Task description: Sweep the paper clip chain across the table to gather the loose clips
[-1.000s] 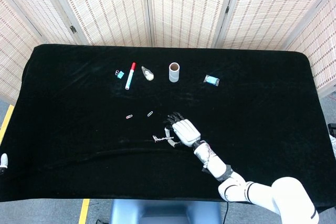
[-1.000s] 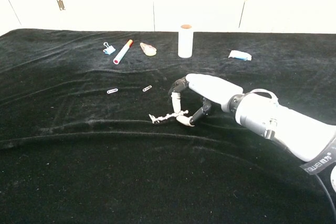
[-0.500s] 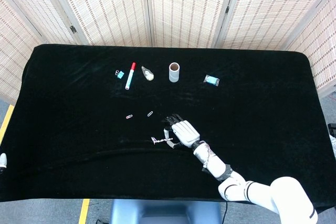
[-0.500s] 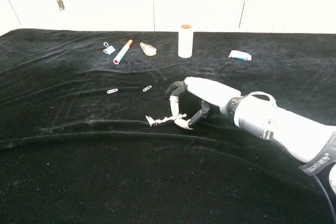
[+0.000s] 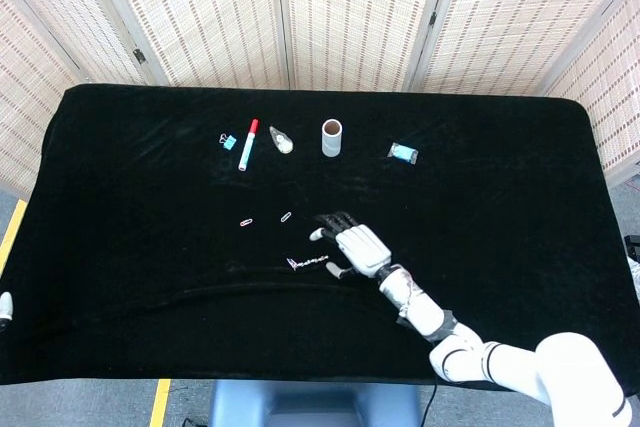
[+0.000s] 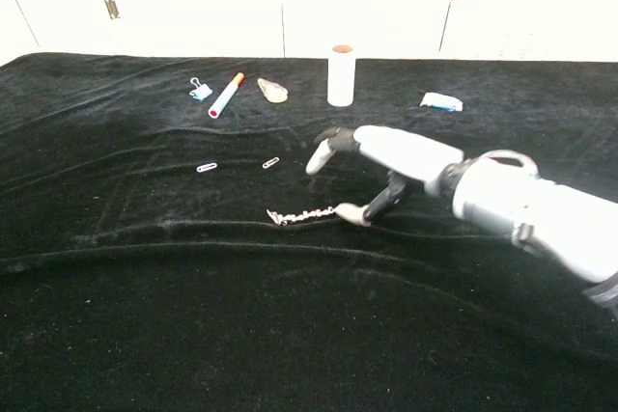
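The paper clip chain (image 5: 307,263) (image 6: 304,213) lies stretched out flat on the black table (image 5: 500,227). My right hand (image 5: 358,249) (image 6: 398,155) hovers just right of it. Its fingers are spread and raised off the cloth, and only the thumb tip reaches down to the chain's right end. Nothing is held in it. Two loose clips (image 5: 246,221) (image 5: 286,217) lie up and to the left of the chain, also visible in the chest view as clips (image 6: 207,167) (image 6: 271,162). Only a fingertip of my left hand is visible.
Along the far side lie a blue binder clip (image 5: 228,140), a red and white marker (image 5: 247,144), a beige object (image 5: 282,139), an upright cardboard tube (image 5: 331,138) and a small blue packet (image 5: 403,153). The cloth has long wrinkles (image 6: 145,233) in front of the chain.
The right hand slid the chain slightly left, then let go. Its fingers uncurled and lifted, and the chain now lies free instead of held in the pinch.
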Tool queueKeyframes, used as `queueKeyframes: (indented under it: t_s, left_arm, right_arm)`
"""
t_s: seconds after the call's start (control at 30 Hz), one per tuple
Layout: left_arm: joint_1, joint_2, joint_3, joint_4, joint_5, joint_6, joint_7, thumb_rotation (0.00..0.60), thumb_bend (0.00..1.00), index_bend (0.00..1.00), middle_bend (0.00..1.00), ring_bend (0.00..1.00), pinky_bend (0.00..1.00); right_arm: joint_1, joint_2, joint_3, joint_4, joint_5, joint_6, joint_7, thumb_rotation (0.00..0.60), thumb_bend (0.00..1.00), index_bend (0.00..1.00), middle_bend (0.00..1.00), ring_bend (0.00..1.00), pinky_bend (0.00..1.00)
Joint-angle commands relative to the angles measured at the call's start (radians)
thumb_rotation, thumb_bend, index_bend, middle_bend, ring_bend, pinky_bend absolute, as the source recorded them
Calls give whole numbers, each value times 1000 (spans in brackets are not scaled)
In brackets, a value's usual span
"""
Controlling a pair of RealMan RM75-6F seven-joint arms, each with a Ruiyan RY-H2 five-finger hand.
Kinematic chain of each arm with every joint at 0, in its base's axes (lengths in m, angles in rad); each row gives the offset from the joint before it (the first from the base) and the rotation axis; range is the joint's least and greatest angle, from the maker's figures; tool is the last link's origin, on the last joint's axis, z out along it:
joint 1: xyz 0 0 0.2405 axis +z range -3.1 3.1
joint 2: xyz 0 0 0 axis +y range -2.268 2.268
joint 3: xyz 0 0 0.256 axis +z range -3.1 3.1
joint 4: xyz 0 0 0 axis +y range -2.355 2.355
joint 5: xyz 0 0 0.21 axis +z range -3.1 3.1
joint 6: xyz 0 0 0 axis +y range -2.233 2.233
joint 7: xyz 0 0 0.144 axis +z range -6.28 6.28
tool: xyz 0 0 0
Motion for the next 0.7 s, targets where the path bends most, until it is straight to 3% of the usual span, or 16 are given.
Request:
queueKeyframes:
  t_s: [0.03, 0.27, 0.4, 0.53, 0.7]
  left_arm:
    - [-4, -2, 0, -2, -3, -9, 11, 600, 601, 0, 108, 105, 66]
    - [-18, -13, 2, -26, -5, -34, 93, 600, 600, 0, 108, 104, 66]
    - [-30, -28, -7, -45, -23, -51, 158, 600, 600, 0, 108, 105, 66]
    - [-50, -53, -10, -50, -12, -64, 217, 600, 600, 0, 113, 117, 66]
    - [-82, -93, -2, -49, 30, -81, 284, 600, 599, 5, 149, 143, 88]
  right_arm:
    - [-44, 108, 2, -104, 14, 48, -84, 600, 411, 208, 35, 41, 0]
    - [-202, 372, -19, -368, 57, 228, -269, 600, 411, 130, 0, 3, 0]
    - [-323, 515, -56, -485, 58, 361, -301, 600, 411, 116, 0, 0, 0]
    - [-423, 581, -108, -494, 38, 440, -222, 600, 411, 115, 0, 0, 0]
    - [-507, 591, -146, -420, -5, 516, -135, 600, 411, 116, 0, 0, 0]
